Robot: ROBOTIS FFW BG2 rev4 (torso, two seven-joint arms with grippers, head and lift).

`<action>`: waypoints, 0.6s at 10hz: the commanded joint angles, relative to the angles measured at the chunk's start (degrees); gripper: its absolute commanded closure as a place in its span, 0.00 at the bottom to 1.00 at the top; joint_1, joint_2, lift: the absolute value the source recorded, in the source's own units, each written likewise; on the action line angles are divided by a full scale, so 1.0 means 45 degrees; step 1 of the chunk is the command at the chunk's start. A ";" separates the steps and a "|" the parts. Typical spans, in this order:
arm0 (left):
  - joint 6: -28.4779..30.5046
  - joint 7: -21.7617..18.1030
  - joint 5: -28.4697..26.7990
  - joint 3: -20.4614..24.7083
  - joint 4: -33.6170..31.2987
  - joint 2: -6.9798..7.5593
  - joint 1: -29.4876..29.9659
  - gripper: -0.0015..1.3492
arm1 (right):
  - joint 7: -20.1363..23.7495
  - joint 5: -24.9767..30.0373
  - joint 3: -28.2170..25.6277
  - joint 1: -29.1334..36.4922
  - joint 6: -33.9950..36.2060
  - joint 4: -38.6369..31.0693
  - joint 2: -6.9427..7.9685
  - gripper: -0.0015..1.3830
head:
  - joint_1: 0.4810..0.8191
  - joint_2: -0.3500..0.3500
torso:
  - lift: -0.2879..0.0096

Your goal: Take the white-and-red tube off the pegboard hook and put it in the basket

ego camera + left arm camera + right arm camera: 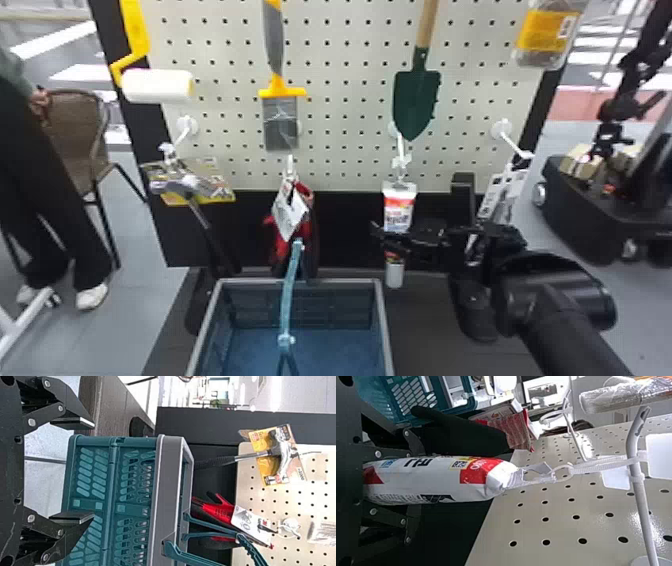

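The right gripper (389,237) is clamped on the lower part of the white-and-red tube (399,207), its arm coming in from five o'clock in the head view. The tube is upright, its cap below the fingers, and its top hangs by a clear tab and tie from the hook (399,146) at twelve o'clock. Above that, also at twelve, is a green trowel (416,102). The blue-green basket (382,325) sits at eight o'clock from the gripper, its handle (287,300) raised. Red gloves (310,225) hang at nine, just past the basket's far rim. Farther out are a hammer (202,215) toward nine, a brush (281,122) between ten and eleven, and a paint roller (156,86) at ten. A white card (495,192) hangs at two. In the left wrist view, the left gripper (94,471) has its fingers apart near the basket's side.
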 commanded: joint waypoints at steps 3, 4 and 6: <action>-0.0020 0.0001 0.0020 0.0004 0.0002 -0.0033 -0.0004 0.35 | -0.0018 -0.0015 0.0081 0.0223 0.0275 -0.0517 -0.0009 0.90 | 0.20 0.50 | 0.63; 0.0000 0.0001 0.0000 0.0004 0.0002 -0.0033 -0.0004 0.35 | -0.0018 -0.0015 0.0081 0.0195 0.0275 -0.0517 0.0010 0.90 | 0.20 0.50 | 0.63; 0.0000 0.0001 0.0000 -0.0016 0.0002 -0.0033 -0.0004 0.35 | -0.0018 -0.0015 0.0081 0.0141 0.0275 -0.0486 -0.0009 0.90 | 0.20 0.50 | 0.63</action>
